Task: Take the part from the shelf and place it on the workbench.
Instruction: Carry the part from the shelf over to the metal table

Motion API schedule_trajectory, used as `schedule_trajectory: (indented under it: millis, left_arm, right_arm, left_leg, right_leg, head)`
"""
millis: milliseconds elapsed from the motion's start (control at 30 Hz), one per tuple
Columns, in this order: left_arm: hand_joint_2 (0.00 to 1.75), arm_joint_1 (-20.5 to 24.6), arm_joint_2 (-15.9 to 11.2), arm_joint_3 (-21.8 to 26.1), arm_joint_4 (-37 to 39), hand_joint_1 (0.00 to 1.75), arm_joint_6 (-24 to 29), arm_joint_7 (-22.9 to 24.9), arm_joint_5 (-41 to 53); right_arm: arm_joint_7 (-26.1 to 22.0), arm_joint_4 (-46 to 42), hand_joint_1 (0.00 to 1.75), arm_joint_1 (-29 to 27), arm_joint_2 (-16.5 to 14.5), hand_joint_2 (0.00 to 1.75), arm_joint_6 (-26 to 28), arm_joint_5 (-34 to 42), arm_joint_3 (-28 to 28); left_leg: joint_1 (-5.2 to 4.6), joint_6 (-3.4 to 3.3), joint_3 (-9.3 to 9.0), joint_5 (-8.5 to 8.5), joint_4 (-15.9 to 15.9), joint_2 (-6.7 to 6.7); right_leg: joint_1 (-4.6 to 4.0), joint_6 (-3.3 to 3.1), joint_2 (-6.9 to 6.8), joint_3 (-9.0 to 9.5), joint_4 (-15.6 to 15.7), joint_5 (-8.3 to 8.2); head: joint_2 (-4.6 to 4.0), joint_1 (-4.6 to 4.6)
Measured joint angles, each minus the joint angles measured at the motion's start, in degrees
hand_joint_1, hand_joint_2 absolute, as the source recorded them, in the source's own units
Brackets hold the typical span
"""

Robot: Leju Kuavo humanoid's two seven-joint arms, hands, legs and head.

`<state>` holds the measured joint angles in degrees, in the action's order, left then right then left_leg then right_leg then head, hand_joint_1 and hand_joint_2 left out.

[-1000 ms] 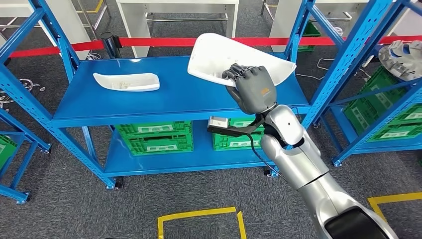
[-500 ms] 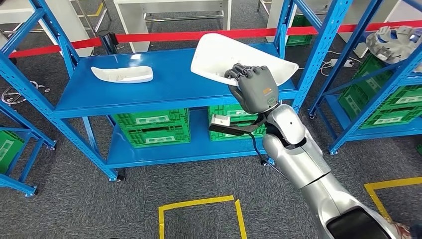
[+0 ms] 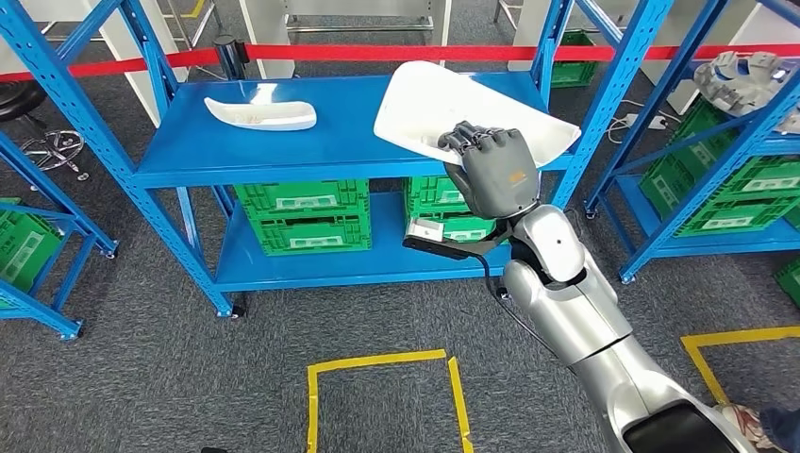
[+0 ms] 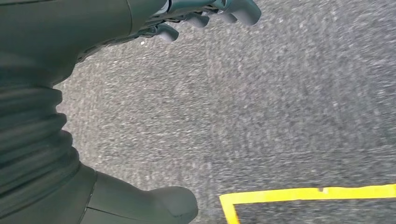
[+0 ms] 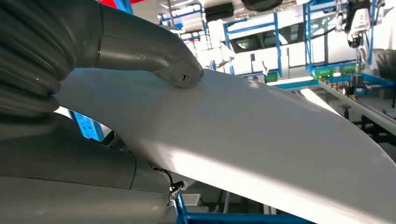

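Observation:
My right hand (image 3: pixel 491 168) grips a large white curved part (image 3: pixel 443 106) by its near edge and holds it lifted above the right end of the blue shelf (image 3: pixel 283 151). In the right wrist view the thumb (image 5: pixel 154 53) presses on top of the white part (image 5: pixel 261 144). A second, smaller white part (image 3: pixel 261 113) lies at the back left of the shelf's top board. My left hand (image 4: pixel 70 60) hangs over grey carpet with its fingers (image 4: pixel 219 11) apart and nothing in it.
Green crates (image 3: pixel 302 217) fill the lower shelf. Blue racks stand at left (image 3: pixel 38 236) and right (image 3: pixel 717 179), the right one carrying a metal part (image 3: pixel 741 80). A red barrier tape (image 3: pixel 311 55) runs behind. Yellow floor tape (image 3: pixel 382 377) marks a square near me.
The whole scene has shifted: the camera has moved, and the shelf now sits farther right and higher in the picture. My right hand keeps its grip on the white part.

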<state>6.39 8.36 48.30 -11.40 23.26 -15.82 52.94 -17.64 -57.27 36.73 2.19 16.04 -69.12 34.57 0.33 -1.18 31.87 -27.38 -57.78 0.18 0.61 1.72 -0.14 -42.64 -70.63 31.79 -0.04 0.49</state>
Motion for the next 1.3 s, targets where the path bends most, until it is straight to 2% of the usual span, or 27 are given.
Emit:
schedule_trajectory:
  millis: [33,67,100,133,167,200,233,267,333,367,400,433,467,500,533,567,633,667,700,733,1300]
  left_arm:
    - [1.75,-0.02,0.01,0.0,0.01,0.0,-0.02,0.0,0.0]
    - [1.75,-0.03,0.02,0.0,0.01,0.0,-0.03,-0.01,-0.01]
    - [1.75,-0.03,0.03,0.0,0.02,0.0,-0.04,-0.02,-0.03]
    - [1.75,-0.03,0.04,0.0,0.02,0.0,-0.04,-0.07,-0.08]
    - [1.75,-0.02,0.06,0.01,0.02,0.0,-0.04,-0.14,-0.13]
    - [1.75,0.01,0.08,0.01,0.02,0.0,-0.04,-0.23,-0.17]
    - [1.75,0.05,0.09,0.02,0.02,0.0,-0.04,-0.34,-0.2]
    - [1.75,0.08,0.1,0.02,0.02,0.0,-0.01,-0.49,-0.19]
    - [1.75,0.12,0.1,0.02,0.01,0.0,0.13,-1.0,-0.09]
    - [1.75,0.11,0.08,0.02,0.01,0.0,0.31,-1.3,-0.02]
    - [1.75,0.1,0.06,0.02,0.01,0.0,0.47,-1.55,0.08]
    - [1.75,0.15,0.03,0.01,0.01,0.0,0.64,-1.71,0.15]
    - [1.75,0.19,0.01,0.01,0.0,0.0,0.79,-1.79,0.21]
    - [1.75,0.24,-0.01,0.0,-0.01,0.0,0.85,-1.82,0.25]
    - [1.75,0.27,-0.03,0.0,-0.03,0.0,0.89,-1.84,0.26]
    - [1.75,0.26,-0.05,0.0,-0.04,0.0,0.92,-1.84,0.27]
    - [1.75,0.32,-0.07,0.0,-0.06,0.0,0.92,-1.82,0.31]
    - [1.75,0.37,-0.08,0.0,-0.07,0.0,0.93,-1.8,0.34]
    - [1.75,0.42,-0.08,0.0,-0.09,0.0,0.93,-1.79,0.37]
    - [1.75,0.44,-0.08,0.0,-0.1,0.0,0.93,-1.77,0.39]
    - [1.75,0.45,-0.22,0.0,-0.14,0.0,0.25,-0.79,0.67]
  right_arm:
    - [0.0,-0.08,1.75,-0.34,0.06,1.75,0.03,-0.16,-0.15]
    - [0.0,-0.13,1.75,-0.65,0.09,1.75,0.04,-0.34,-0.24]
    - [0.01,-0.22,1.75,-0.89,0.12,1.75,0.07,-0.58,-0.34]
    - [0.04,-0.37,1.75,-1.01,0.13,1.75,0.1,-0.85,-0.45]
    - [0.1,-0.59,1.75,-1.0,0.13,1.75,0.15,-1.14,-0.6]
    - [0.16,-0.83,1.75,-0.96,0.13,1.75,0.24,-1.43,-0.81]
    - [0.26,-1.03,1.75,-0.91,0.12,1.75,0.33,-1.63,-1.03]
    - [0.34,-1.17,1.75,-0.89,0.11,1.75,0.41,-1.81,-1.23]
    - [0.45,-1.27,1.75,-0.92,0.11,1.75,0.54,-2.09,-1.52]
    - [0.48,-1.32,1.75,-0.93,0.09,1.75,0.57,-2.23,-1.61]
    - [0.49,-1.37,1.75,-0.94,0.07,1.75,0.6,-2.35,-1.7]
    - [0.49,-1.41,1.75,-1.01,0.03,1.75,0.62,-2.48,-1.84]
    - [0.48,-1.44,1.75,-1.1,0.01,1.75,0.62,-2.58,-2.01]
    - [0.46,-1.46,1.75,-1.19,-0.01,1.75,0.62,-2.67,-2.21]
    - [0.45,-1.46,1.75,-1.3,-0.01,1.75,0.62,-2.73,-2.41]
    - [0.45,-1.46,1.75,-1.39,-0.02,1.75,0.61,-2.74,-2.56]
    - [0.44,-1.46,1.75,-1.54,-0.02,1.75,0.6,-2.74,-2.84]
    - [0.44,-1.46,1.75,-1.63,-0.02,1.75,0.59,-2.74,-2.94]
    - [0.44,-1.46,1.75,-1.7,-0.01,1.75,0.58,-2.75,-3.03]
    - [0.44,-1.46,1.75,-1.76,-0.02,1.75,0.57,-2.76,-3.07]
    - [0.42,-1.99,1.75,-2.22,-0.06,1.75,0.19,-3.39,-4.31]
  left_leg:
    - [-0.03,0.01,0.92,0.64,-0.09,0.0]
    - [-0.05,0.07,1.8,1.22,-0.21,0.01]
    - [-0.05,0.17,2.65,1.74,-0.39,0.01]
    - [-0.05,0.32,3.41,2.19,-0.62,0.02]
    - [-0.07,0.51,4.08,2.58,-0.88,0.02]
    - [-0.12,0.77,4.57,2.92,-1.1,0.01]
    - [-0.15,1.1,4.86,3.25,-1.24,0.01]
    - [-0.15,1.47,5.01,3.59,-1.25,0.02]
    - [-0.04,2.21,5.15,4.24,-1.0,0.02]
    - [0.03,2.58,5.43,3.97,-1.21,-0.01]
    - [0.01,2.8,5.66,2.74,-1.4,-0.04]
    - [0.0,2.55,5.8,0.66,-1.73,-0.06]
    - [-0.05,1.92,5.98,-1.55,-1.95,-0.11]
    - [-0.12,1.07,5.93,-2.95,-1.82,-0.15]
    - [-0.14,0.32,5.92,-2.63,-1.55,-0.22]
    - [-0.12,0.11,5.99,-0.01,-0.87,-0.34]
    - [0.07,1.64,5.98,4.93,0.46,-0.48]
    - [0.16,2.32,6.07,6.58,0.94,-0.51]
    - [0.21,2.82,6.19,6.69,1.07,-0.48]
    - [0.21,2.86,6.32,7.04,1.13,-0.45]
    - [0.09,2.86,6.75,7.35,1.11,-0.47]
  right_leg:
    - [0.0,0.08,0.01,-0.42,-3.09,1.09]
    - [0.0,0.07,0.02,0.04,-4.42,0.82]
    - [-0.01,-0.03,0.02,1.55,-3.65,-0.36]
    - [-0.03,-0.22,0.02,4.12,-0.83,-1.74]
    - [-0.1,-0.52,0.03,7.29,3.29,-2.31]
    - [-0.24,-0.86,0.06,10.12,7.33,-2.26]
    - [-0.42,-1.2,0.09,12.03,10.35,-1.79]
    - [-0.6,-1.52,0.11,12.9,11.99,-1.21]
    - [-0.66,-2.23,0.08,12.71,12.61,-1.6]
    - [-0.55,-2.59,0.05,12.51,12.77,-2.06]
    - [-0.51,-2.66,0.07,12.23,12.92,-2.31]
    - [-0.47,-2.56,0.11,11.88,13.0,-2.65]
    - [-0.6,-2.48,0.19,11.49,12.94,-2.86]
    - [-0.71,-2.35,0.26,11.13,12.86,-3.06]
    - [-0.77,-2.5,0.29,10.85,12.83,-3.47]
    - [-0.86,-2.74,0.31,10.62,12.8,-3.75]
    - [-1.01,-2.93,0.38,10.11,12.66,-4.12]
    - [-1.03,-2.98,0.4,9.88,12.58,-4.24]
    - [-1.01,-3.01,0.4,9.66,12.54,-4.36]
    - [-1.0,-3.03,0.39,9.53,12.5,-4.42]
    - [-0.87,-2.88,0.35,9.2,12.48,-4.6]
  head:
    - [0.0,0.01]
    - [0.0,0.01]
    - [0.0,0.02]
    - [0.0,0.02]
    - [0.0,0.02]
    - [0.0,-0.03]
    - [0.0,-0.03]
    - [0.0,-0.02]
    - [0.0,0.09]
    - [0.0,0.05]
    - [0.0,-0.05]
    - [0.0,-0.19]
    - [0.0,-0.28]
    - [0.0,-0.37]
    - [0.0,-0.38]
    - [0.0,-0.37]
    - [0.0,-0.4]
    - [0.0,-0.4]
    - [0.0,-0.4]
    - [0.0,-0.41]
    - [0.0,-0.4]
